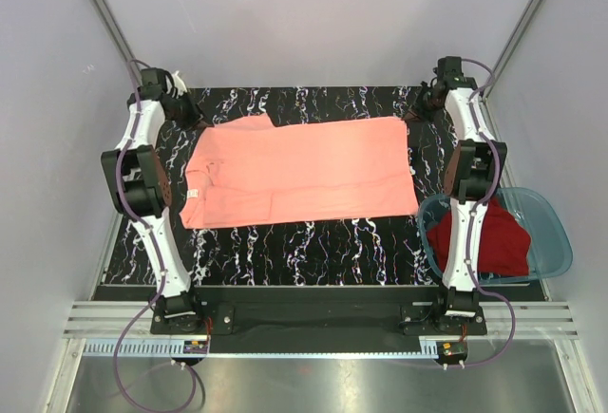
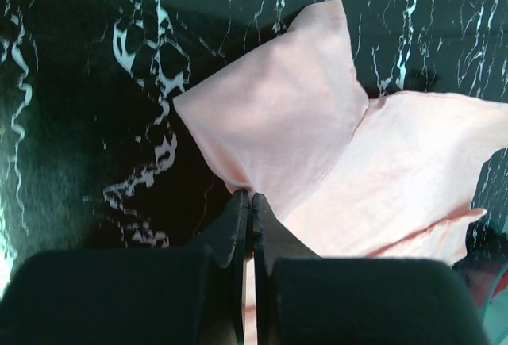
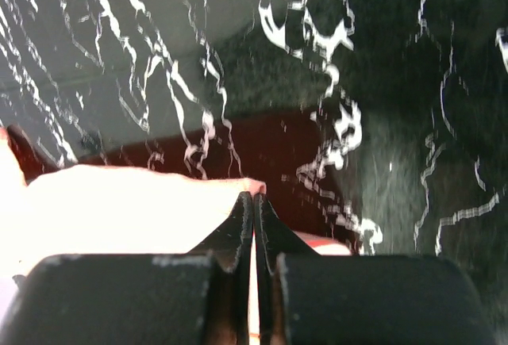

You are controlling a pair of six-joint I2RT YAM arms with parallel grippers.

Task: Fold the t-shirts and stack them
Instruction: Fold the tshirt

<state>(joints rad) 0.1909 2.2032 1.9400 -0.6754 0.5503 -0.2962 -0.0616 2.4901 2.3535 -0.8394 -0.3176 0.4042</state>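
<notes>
1. A small white label [image 1: 192,193] sits on the pink t-shirt [image 1: 299,171] by its neck, at the 9 o'clock edge. It is too small to read any writing. No other brand or text shows.
2. The left fingers [image 2: 242,210] are pressed together. They pinch the edge of a folded sleeve of the pink t-shirt, and a sliver of pink cloth shows between them. From above they sit at about 10 o'clock on the counter [image 1: 285,242].
3. The right fingers [image 3: 248,206] are also pressed together, clamped on a corner of the same t-shirt. That corner looks washed out and pale in the right wrist view. From above they sit at about 2 o'clock.
4. The pink t-shirt is stretched across the middle of the black, white-veined counter, its back edge lifted by both grippers. Its neck end points to 9 o'clock and its hem to 3 o'clock.
5. A dark red t-shirt [image 1: 494,237] lies crumpled inside a see-through blue basin [image 1: 556,233]. The basin is at about 4 o'clock, just beside the right arm.
</notes>
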